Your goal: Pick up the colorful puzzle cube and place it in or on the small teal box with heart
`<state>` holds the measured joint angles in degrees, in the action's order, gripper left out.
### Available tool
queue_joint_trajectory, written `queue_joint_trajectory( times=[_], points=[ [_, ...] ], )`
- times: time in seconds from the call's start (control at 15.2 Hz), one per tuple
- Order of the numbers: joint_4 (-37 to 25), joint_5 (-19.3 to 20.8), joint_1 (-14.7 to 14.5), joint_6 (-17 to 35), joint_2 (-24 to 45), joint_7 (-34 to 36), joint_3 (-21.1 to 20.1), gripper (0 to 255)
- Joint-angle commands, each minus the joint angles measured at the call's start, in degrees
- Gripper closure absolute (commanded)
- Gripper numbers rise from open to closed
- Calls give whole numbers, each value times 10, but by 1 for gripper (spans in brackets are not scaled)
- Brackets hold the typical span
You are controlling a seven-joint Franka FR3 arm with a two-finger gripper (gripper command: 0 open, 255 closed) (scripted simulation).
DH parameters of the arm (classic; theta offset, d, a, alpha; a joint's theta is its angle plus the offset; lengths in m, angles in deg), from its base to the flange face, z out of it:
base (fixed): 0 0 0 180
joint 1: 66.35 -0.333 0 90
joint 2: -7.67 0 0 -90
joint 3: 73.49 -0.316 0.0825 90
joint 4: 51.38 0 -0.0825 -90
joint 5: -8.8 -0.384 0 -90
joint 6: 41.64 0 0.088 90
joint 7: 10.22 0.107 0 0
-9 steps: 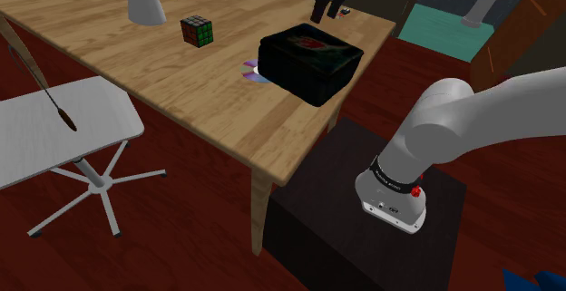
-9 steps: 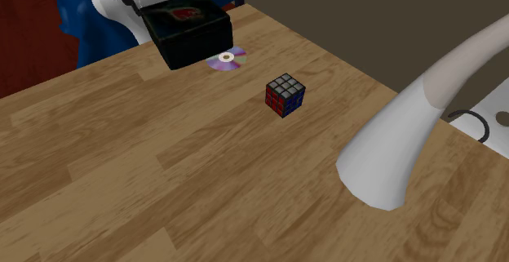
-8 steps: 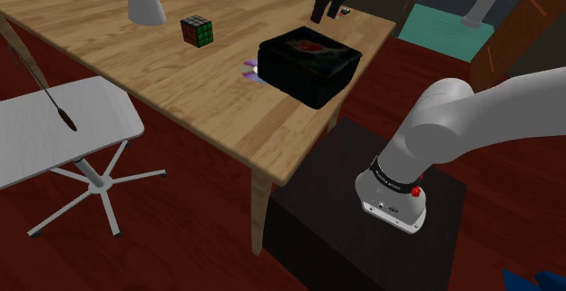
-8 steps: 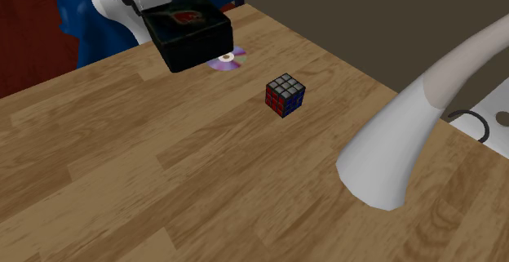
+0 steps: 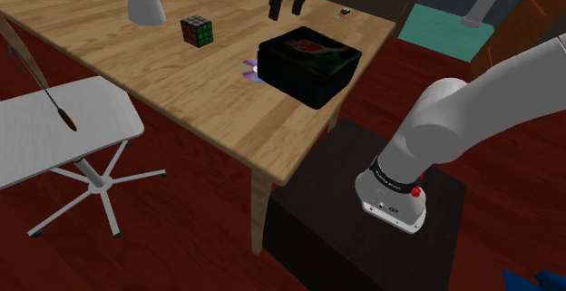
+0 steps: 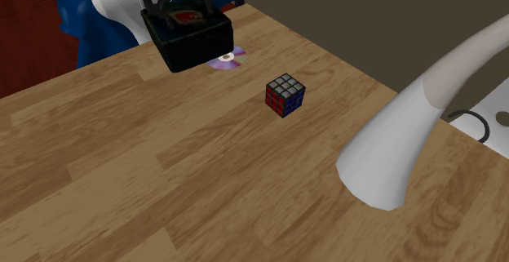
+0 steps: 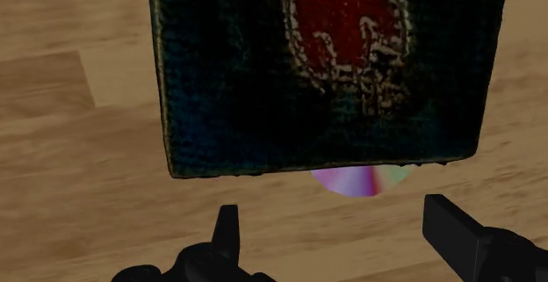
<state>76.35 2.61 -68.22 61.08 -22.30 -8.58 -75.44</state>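
The all-black two-finger gripper (image 5: 283, 12) hung above the far part of the light wooden table (image 5: 136, 72). Its fingers (image 7: 227, 233) were spread wide apart with nothing between them. In the wrist view it looked down on the dark, nearly black square box (image 7: 325, 69). The lid bore a red heart-like motif with a pale outline, and the box's far side was cut off by that picture's edge. A shiny iridescent disc (image 7: 360, 182) stuck out from under the box edge nearest the fingers, most of it clear of the box.

The multicoloured puzzle cube (image 5: 197, 31) stood on the table toward the shoulder view's left, well apart from the box and the gripper. In the second exterior view it sat to the lower right of the disc, showing a greyish top and red and blue sides. In that view the gripper was hard to make out against the dark box and ran off the top edge.

A white cone-shaped object (image 6: 416, 130), cut off at the frame's edge, stood near the cube. A white swivel chair (image 5: 63, 135) stood beside the table, its seat clipped by the shoulder view's left edge. The white arm (image 5: 453, 126) rose from the dark stand (image 5: 363, 217) and left that view at the right. A tiny item (image 5: 345, 12) near the table's far edge was too small to identify.
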Motion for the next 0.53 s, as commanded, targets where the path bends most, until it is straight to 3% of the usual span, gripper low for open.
queue_joint_trajectory(
  times=[0.0, 0.46],
  points=[
    [-31, 2, -1, 10, 47, 22, -14, 0],
    [-177, 26, -5, 13, 217, 102, -54, 0]
  ],
)
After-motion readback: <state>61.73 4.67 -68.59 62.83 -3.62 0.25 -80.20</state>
